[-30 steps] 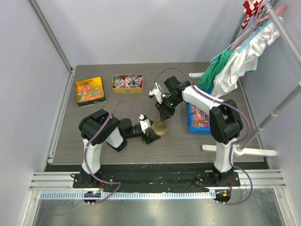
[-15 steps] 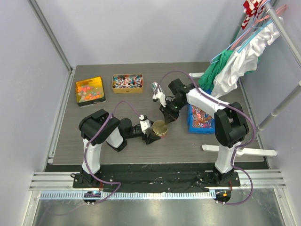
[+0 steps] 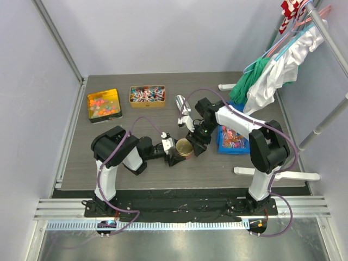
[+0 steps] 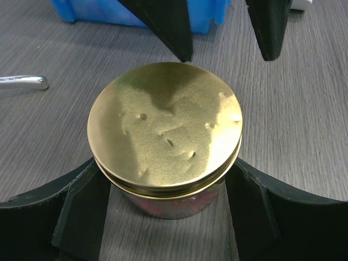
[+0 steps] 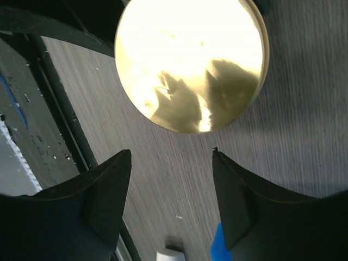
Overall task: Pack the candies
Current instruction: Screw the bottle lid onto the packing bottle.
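Note:
A glass jar with a gold lid (image 3: 185, 147) (image 4: 165, 128) stands on the table between the arms. My left gripper (image 3: 180, 150) (image 4: 165, 179) is shut on its sides from the left, and red candies (image 4: 182, 205) show through the glass. My right gripper (image 3: 197, 142) (image 5: 171, 152) hangs open just right of the lid (image 5: 190, 65) with nothing between its fingers. Its black fingertips (image 4: 176, 38) show beyond the jar in the left wrist view. More candies lie in a gold square tin (image 3: 103, 103), a rectangular tin (image 3: 147, 94) and a blue tray (image 3: 232, 136).
A metal scoop (image 3: 181, 102) (image 4: 22, 81) lies behind the jar. A clothes rack with hanging garments (image 3: 272, 70) stands at the right, its white foot (image 3: 272, 173) on the table beside the blue tray. Grey walls close in the table's back and left.
My right gripper was shut above the lid and has opened, sliding toward the jar's near right side. The jar and my left arm have stayed put.

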You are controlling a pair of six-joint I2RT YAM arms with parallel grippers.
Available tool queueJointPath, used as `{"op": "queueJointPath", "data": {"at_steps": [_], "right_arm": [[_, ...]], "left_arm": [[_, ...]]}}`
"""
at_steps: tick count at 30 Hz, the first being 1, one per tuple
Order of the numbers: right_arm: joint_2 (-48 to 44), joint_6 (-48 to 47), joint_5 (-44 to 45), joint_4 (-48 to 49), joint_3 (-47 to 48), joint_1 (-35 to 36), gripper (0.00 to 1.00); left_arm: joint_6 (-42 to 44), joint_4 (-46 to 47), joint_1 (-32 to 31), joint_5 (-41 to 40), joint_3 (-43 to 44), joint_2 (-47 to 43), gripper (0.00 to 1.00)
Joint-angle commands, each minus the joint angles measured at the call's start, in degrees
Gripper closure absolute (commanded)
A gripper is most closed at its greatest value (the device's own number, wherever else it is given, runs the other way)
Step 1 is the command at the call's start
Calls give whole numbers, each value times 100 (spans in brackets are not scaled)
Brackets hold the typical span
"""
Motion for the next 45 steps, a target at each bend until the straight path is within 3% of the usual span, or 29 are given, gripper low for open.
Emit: {"op": "queueJointPath", "data": {"at_steps": [1,2,5,10,14,25,38,45], "right_arm": [[-501,-543,1076,60,259,78,22],[-571,-649,1228,157,242,78,10],[-835,-1255,1317,491,189,78,1],[-976,-1834,1099,958,92,149,0],[-1100,-3171,317,1107,-452,183,0],[-485,-3305,-431,1309,-181,351,0],[-10,-3015,-590,1336,215,439,1],[-45,-2725,-704,1327,154,447,9]], "left_arm": [[-28,743,63,-216,-20,183,69],[-37,743,63,-224,-29,183,69],[-37,743,63,-216,-20,183,68],[-28,743,72,-198,-20,183,69],[-37,743,72,-189,-20,183,68],[-45,743,90,-128,-11,192,69],[-37,743,99,-110,-3,201,68],[-54,743,99,-93,6,201,69]]}}
